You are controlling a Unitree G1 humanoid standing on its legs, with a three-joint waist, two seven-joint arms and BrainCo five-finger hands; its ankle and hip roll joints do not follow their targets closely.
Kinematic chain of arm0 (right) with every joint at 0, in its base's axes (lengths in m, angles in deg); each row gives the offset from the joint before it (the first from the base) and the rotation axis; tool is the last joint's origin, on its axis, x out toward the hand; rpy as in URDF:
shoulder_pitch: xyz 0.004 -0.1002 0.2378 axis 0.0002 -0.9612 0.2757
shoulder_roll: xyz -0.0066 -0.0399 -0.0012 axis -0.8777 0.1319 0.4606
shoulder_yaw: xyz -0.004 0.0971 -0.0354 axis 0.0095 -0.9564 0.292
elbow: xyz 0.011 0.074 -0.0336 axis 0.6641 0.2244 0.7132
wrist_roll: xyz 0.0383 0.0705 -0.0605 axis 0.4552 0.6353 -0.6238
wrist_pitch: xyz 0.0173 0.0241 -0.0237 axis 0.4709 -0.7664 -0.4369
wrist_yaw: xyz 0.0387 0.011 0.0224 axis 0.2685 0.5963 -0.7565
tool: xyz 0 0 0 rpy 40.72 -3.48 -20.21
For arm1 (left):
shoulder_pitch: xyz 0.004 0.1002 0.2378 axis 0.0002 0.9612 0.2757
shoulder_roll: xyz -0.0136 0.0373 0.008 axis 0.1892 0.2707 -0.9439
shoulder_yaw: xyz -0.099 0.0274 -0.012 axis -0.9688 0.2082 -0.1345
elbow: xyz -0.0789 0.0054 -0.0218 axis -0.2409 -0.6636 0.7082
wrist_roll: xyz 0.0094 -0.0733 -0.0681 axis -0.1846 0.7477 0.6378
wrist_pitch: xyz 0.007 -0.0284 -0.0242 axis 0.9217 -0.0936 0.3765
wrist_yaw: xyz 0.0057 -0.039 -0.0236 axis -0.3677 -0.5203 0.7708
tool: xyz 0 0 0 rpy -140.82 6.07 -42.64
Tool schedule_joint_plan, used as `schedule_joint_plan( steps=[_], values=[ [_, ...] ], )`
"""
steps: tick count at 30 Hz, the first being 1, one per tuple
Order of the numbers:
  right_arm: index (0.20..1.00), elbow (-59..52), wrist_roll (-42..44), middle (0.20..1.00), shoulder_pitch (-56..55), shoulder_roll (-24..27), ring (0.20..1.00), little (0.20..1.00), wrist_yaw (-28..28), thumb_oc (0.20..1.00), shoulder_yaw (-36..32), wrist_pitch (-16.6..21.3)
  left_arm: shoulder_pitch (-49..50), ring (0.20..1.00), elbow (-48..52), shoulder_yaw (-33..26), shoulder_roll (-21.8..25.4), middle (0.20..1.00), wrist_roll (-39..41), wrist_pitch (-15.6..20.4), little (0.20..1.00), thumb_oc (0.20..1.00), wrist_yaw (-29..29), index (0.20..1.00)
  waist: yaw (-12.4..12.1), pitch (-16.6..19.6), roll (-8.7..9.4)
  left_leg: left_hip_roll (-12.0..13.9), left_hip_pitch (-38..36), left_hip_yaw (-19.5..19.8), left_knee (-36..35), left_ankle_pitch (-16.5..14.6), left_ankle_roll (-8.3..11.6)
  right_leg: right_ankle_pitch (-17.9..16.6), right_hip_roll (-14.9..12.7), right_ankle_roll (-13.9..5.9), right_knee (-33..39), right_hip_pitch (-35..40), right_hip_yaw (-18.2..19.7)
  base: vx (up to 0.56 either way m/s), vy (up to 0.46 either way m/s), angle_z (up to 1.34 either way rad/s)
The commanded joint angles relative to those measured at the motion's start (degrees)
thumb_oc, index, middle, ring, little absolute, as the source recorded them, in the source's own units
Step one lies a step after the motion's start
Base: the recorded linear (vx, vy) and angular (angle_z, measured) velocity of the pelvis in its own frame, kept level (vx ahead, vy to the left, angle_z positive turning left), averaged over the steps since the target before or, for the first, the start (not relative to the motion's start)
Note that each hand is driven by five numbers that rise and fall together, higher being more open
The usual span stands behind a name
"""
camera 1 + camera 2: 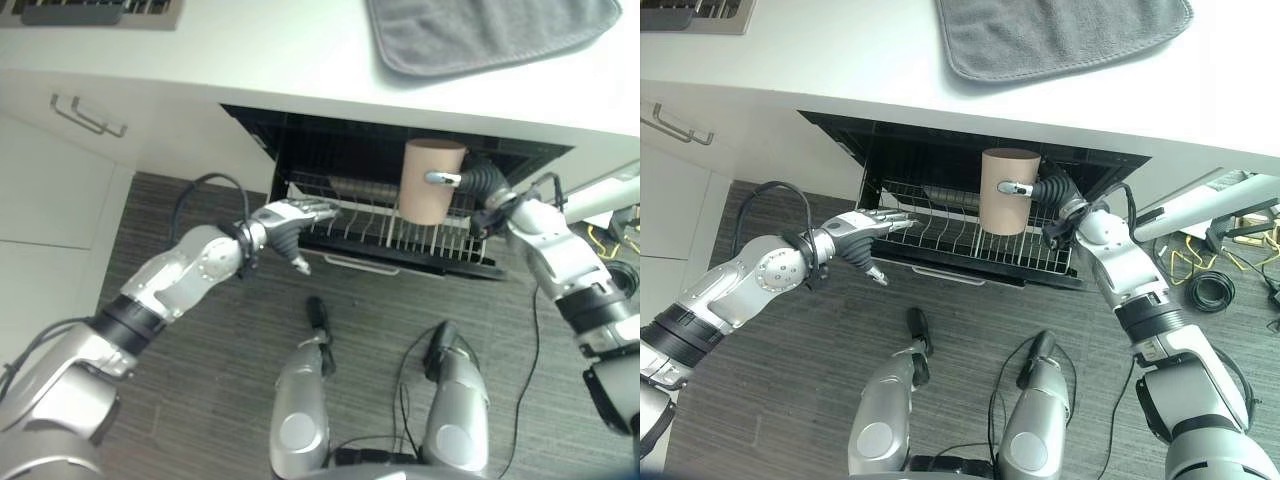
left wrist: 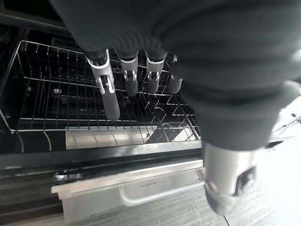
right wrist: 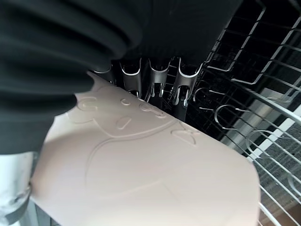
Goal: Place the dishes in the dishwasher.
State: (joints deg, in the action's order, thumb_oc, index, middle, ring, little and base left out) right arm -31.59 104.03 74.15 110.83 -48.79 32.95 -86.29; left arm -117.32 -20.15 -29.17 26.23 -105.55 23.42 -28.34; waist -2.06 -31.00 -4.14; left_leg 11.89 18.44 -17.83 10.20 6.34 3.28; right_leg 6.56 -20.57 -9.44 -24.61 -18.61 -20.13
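Observation:
A tall pinkish-beige cup [image 1: 431, 180] hangs above the pulled-out wire rack [image 1: 370, 232] of the dishwasher [image 1: 300, 135] under the white counter. My right hand [image 1: 478, 180] is shut on the cup, thumb across its side, fingers behind it; up close the cup [image 3: 141, 165] shows embossed lines, with rack tines beyond. My left hand [image 1: 290, 218] reaches to the rack's left front corner with its fingers [image 2: 106, 84] straight and open over the wires, thumb hanging down, holding nothing.
A grey drying mat [image 1: 490, 30] lies on the counter [image 1: 250, 60] above the dishwasher. White cabinet drawers with a bar handle [image 1: 85, 115] stand to the left. The rack's white front handle [image 2: 155, 190] juts over the dark wood-look floor.

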Motion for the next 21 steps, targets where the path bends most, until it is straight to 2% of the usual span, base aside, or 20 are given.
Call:
schedule_joint_plan(
  steps=[1, 6, 10, 17, 21],
  values=[
    [0.2, 2.2, -1.3, 0.2, 6.3, -1.1, 0.2, 0.2, 2.7, 0.2, -0.7, 0.7, -3.4, 1.0, 1.5, 0.3, 0.6, 1.0, -2.2, 2.0, 1.0, 1.0, 0.5, 1.0, -1.5, 1.2, 1.65, 1.3, 0.1, -0.2, 4.3, -6.0, 1.93, -1.8, 0.2, -0.75, 1.0, -1.2, 0.0, 0.01, 0.061, 0.03],
    [0.2, 7.7, -2.2, 0.2, 10.9, -1.7, 0.2, 0.2, 3.4, 0.2, 0.2, -0.4, -6.9, 1.0, 2.5, 2.6, 0.3, 1.0, -2.6, 2.8, 1.0, 1.0, 2.3, 1.0, -2.2, 1.2, 1.06, 0.8, 2.2, 0.4, 3.9, -5.7, 1.95, -2.4, 0.2, -1.0, 1.4, -3.0, 0.3, 0.0, 0.056, -0.01],
    [0.2, 13.8, -2.4, 0.2, 14.0, -2.4, 0.2, 0.2, 6.2, 0.2, 1.0, 1.5, -10.2, 1.0, 2.2, 4.6, 0.0, 1.0, -2.0, 2.2, 1.0, 1.0, 2.3, 1.0, -2.8, 1.2, 0.41, 0.4, 4.2, 0.9, 3.8, -5.5, 1.78, -2.6, 0.3, -0.99, 1.4, -4.6, 0.5, 0.0, 0.021, 0.0],
    [0.2, 21.8, -2.5, 0.2, 16.9, -3.3, 0.2, 0.2, 9.0, 0.2, 0.4, 2.8, -11.5, 1.0, 3.4, 4.6, 0.0, 1.0, -1.6, 2.5, 1.0, 1.0, 2.5, 1.0, -3.8, 1.2, -1.01, -0.6, 6.2, 1.5, 3.1, -5.0, 1.68, -2.8, 0.1, -1.0, 1.3, -6.4, 0.2, 0.0, 0.017, 0.0],
    [0.2, 26.0, -4.4, 0.2, 16.9, -3.9, 0.2, 0.2, 9.5, 0.2, 0.3, 4.8, -11.4, 1.0, 4.8, 4.3, -0.1, 1.0, -1.5, 2.6, 1.0, 1.0, 3.0, 1.0, -4.4, 1.2, -1.91, -1.0, 6.5, 1.1, 2.2, -4.7, 1.62, -3.2, -0.5, -1.07, 1.6, -6.6, -0.5, 0.0, 0.0, 0.0]
  ],
)
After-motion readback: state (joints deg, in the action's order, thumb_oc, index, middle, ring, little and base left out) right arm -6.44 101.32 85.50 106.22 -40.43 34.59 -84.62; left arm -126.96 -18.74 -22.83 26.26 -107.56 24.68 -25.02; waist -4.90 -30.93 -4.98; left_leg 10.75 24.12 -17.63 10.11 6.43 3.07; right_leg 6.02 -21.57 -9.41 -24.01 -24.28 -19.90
